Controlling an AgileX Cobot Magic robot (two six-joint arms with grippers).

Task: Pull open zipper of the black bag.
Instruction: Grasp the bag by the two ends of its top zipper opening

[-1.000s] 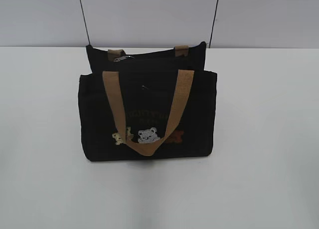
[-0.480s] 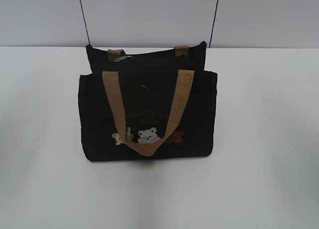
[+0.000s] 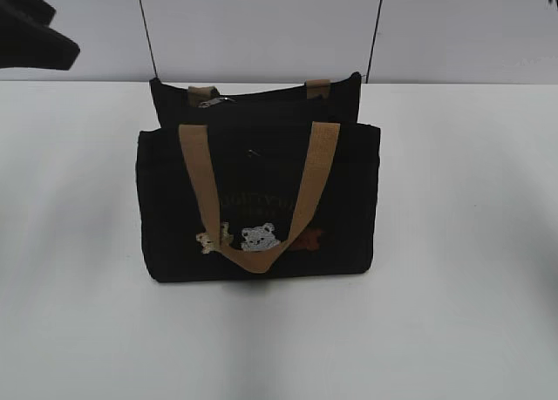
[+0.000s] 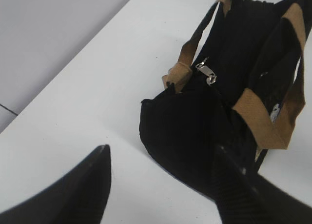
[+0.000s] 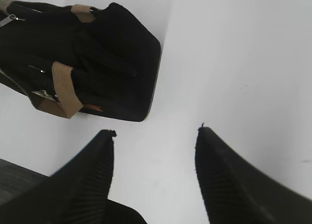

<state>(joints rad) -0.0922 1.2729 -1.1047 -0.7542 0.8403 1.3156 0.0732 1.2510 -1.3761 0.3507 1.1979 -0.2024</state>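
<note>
bag [image 3: 258, 200] upright on table [image 3: 462, 243], zipper [image 4: 207, 72] closed; both grippers' fingers apart, holding nothing.

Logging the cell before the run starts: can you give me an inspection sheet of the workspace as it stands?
Surface: white table, bare where visible.
Job's things: black bag stands upright mid-table, front tan handle hanging over the bear print; zipper pull sits at the bag's left end by a tan tab, zip looks closed.
Clutter: nothing seen.
Grippers: left tool open, above the table near the bag's end, not touching; right tool open, over bare table beside the bag, holding nothing.
Cables: two thin dark lines run down the back wall; cables or seams, cannot tell.
Surroundings: plain pale wall.
</note>
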